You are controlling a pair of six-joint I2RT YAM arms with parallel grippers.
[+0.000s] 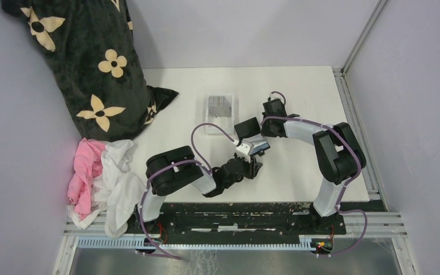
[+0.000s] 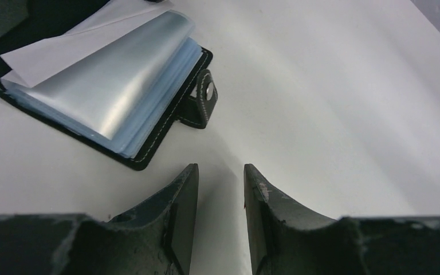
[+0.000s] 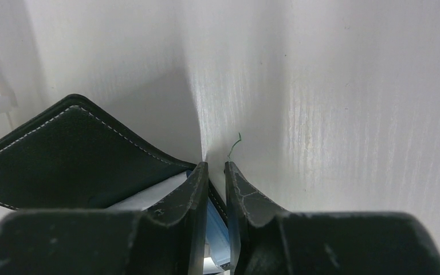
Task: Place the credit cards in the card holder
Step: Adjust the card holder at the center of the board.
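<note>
Black on white from above, shows the card holder (image 1: 246, 127) open mid-table, near-right of the tray (image 1: 219, 125) holding credit cards (image 1: 220, 105); at the left wrist, finds the left gripper (image 2: 220, 169) half-open, empty, just near of it; at the right wrist, right gripper (image 3: 216, 166) narrowly pinching its edge.

A white table (image 1: 298, 91) stood between pale lilac walls (image 1: 235, 28), evenly lit. A black flowered cushion (image 1: 86, 63) leaned in the left corner, pink and white cloths (image 1: 106, 177) below it. A metal rail (image 1: 365, 34) ran up the right corner.
</note>
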